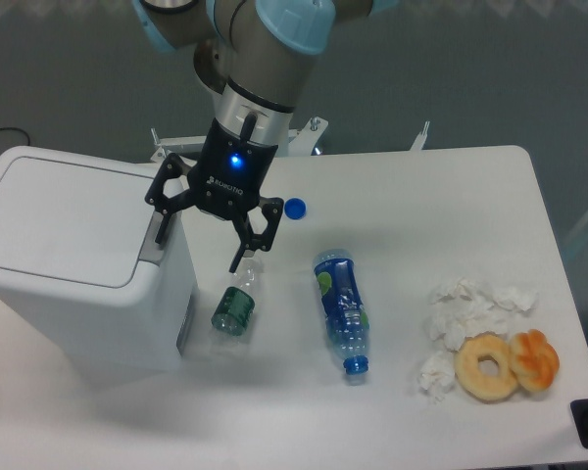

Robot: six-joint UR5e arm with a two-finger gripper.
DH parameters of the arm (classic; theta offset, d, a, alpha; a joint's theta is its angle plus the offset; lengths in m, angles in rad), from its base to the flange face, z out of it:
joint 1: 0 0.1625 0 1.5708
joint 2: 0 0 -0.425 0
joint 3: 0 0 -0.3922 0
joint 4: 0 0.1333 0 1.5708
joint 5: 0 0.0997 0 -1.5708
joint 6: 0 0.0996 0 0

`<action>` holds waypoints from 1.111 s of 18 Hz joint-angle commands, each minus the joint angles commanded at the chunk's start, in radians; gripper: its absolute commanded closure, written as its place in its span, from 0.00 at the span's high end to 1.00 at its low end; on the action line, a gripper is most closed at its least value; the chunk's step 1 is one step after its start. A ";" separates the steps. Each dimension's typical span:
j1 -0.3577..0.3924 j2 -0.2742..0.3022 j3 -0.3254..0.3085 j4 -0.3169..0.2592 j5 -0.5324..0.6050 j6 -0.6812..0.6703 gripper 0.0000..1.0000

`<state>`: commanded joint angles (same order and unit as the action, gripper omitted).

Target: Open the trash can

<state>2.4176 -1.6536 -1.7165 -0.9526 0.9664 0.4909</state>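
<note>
Fixed camera | trash can (73, 259) at left of frame, lid down | gripper (204, 240) spread open, empty, one finger by grey tab (157, 235) | advice: press tab squarely; avoid green bottle (235, 304) below.

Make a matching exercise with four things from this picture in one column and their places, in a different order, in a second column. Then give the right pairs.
Things:
1. trash can
2. blue bottle
3. blue cap
4. doughnut

Places:
A. lying on its side near the middle of the table
B. at the right front of the table, beside the crumpled tissues
C. at the left end of the table, lid shut
D. loose on the table, just right of the end effector

Pairs: 1-C, 2-A, 3-D, 4-B
</note>
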 joint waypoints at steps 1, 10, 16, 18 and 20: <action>0.000 -0.002 0.000 0.000 0.000 0.000 1.00; 0.002 -0.003 0.000 0.002 0.000 0.000 1.00; 0.002 -0.002 0.003 0.003 0.000 -0.003 1.00; 0.002 -0.002 0.009 0.003 0.000 -0.005 1.00; 0.003 -0.002 0.024 0.005 0.002 0.005 1.00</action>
<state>2.4206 -1.6552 -1.6921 -0.9480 0.9679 0.4954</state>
